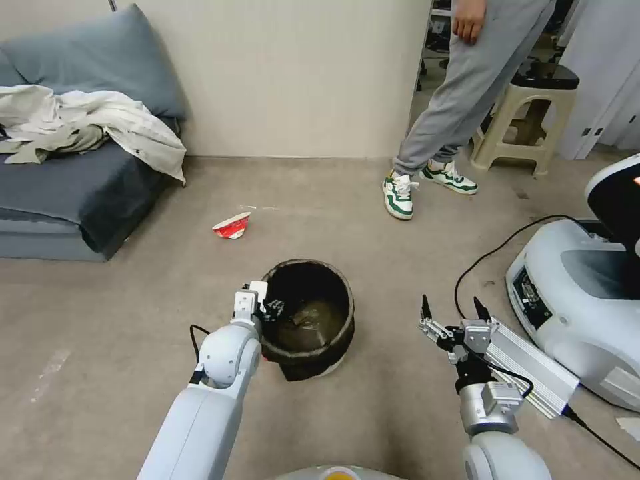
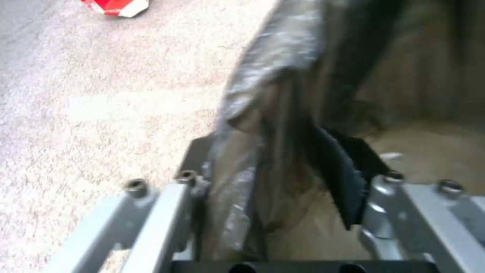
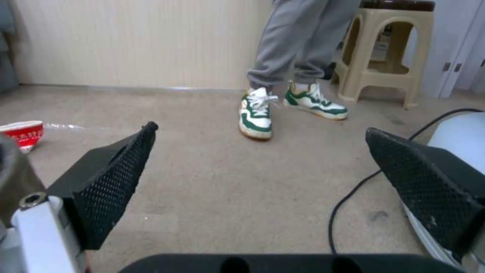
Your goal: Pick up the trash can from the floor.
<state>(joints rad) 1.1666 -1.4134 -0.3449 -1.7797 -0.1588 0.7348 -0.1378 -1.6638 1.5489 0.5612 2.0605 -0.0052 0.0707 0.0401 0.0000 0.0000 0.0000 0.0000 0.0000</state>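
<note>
The trash can [image 1: 308, 319] stands on the floor [image 1: 400, 267], not yet lifted as far as the pictures show. Its near rim, wrapped in the dark bag, sits between the jaws of the left gripper [image 1: 263, 308]: in the left wrist view one finger is outside the wall and the other finger inside the can. The jaws are still closing onto the rim, so the grasp is not yet made; the lift comes after that. The right gripper [image 1: 452, 311] hovers well apart from the can, jaws spread wide with nothing between them. Beyond the can lies a red and white paper cup [image 1: 232, 225], and a black cable [image 1: 493, 253] runs past the right gripper.
</note>
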